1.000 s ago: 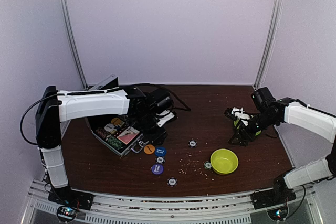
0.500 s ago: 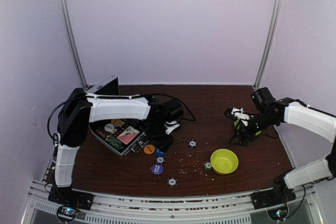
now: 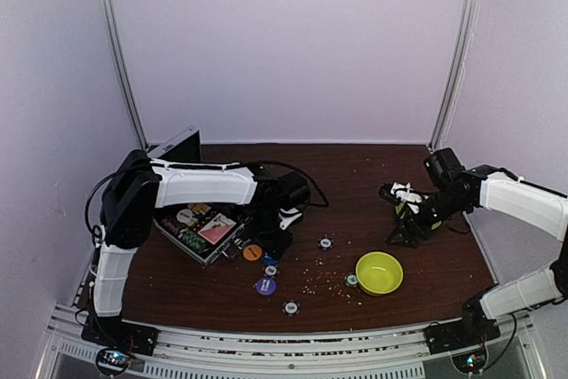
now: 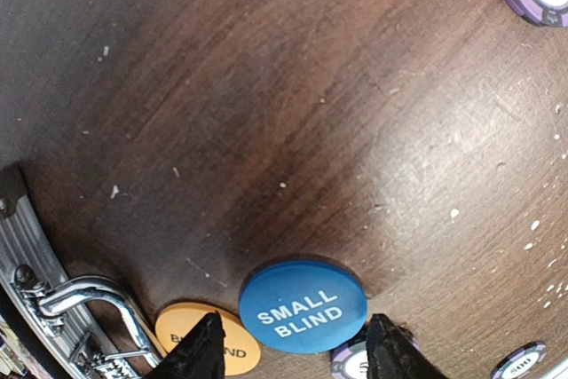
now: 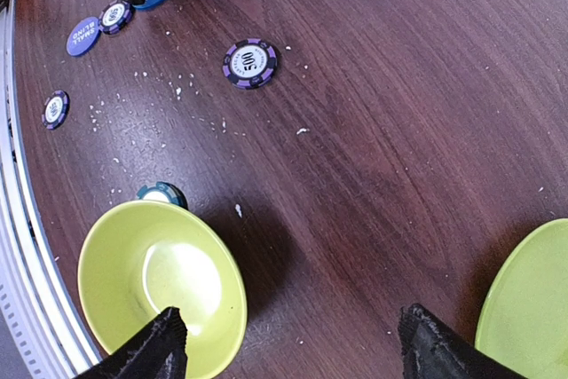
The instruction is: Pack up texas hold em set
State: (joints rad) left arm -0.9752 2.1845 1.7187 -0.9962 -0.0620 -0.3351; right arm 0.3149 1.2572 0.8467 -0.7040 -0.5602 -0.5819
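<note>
Left gripper [image 4: 295, 352] hangs low, jaws spread astride the blue SMALL BLIND button [image 4: 303, 305], likely lined up to pinch it for the open aluminium case [image 3: 176, 145].

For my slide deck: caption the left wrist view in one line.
Open left gripper poised over the blue SMALL BLIND button, orange button and case handle alongside.
</note>
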